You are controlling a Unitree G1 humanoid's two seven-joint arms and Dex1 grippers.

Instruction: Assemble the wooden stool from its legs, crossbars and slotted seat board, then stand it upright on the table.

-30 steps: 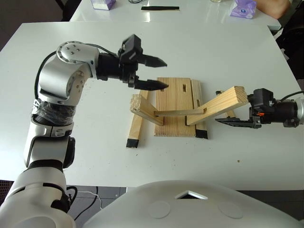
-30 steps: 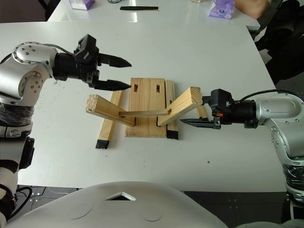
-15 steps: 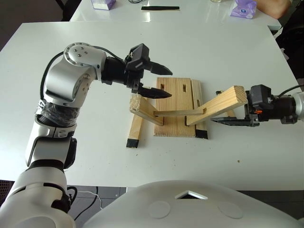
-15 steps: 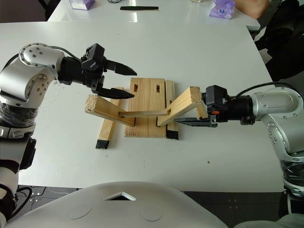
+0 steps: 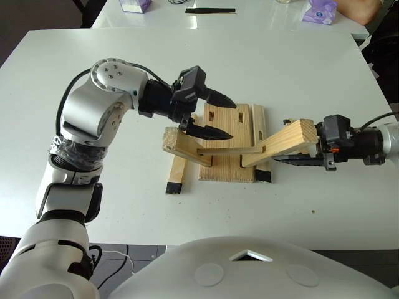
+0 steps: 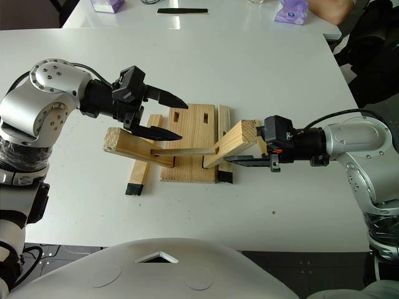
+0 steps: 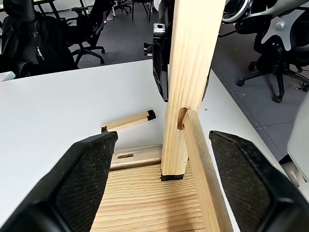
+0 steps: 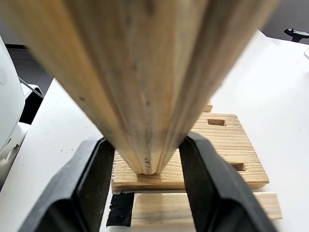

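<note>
Now | right gripper (image 6: 252, 156) jaws clamped on pale wooden leg (image 6: 240, 142), holding the frame upright in flat slotted seat board (image 6: 190, 169) on white tabletop (image 6: 249, 62) | left gripper (image 6: 182, 119) jaws wide above thin wooden crossbar (image 6: 187, 151), likely to steady it

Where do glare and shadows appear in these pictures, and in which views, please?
Left eye view: a pale sheen lies on the far table, the table is evenly lit, and the held leg casts only a faint shadow over the seat board. Right wrist view: the leg's near face, held in the right gripper, is shaded against the bright table.
</note>
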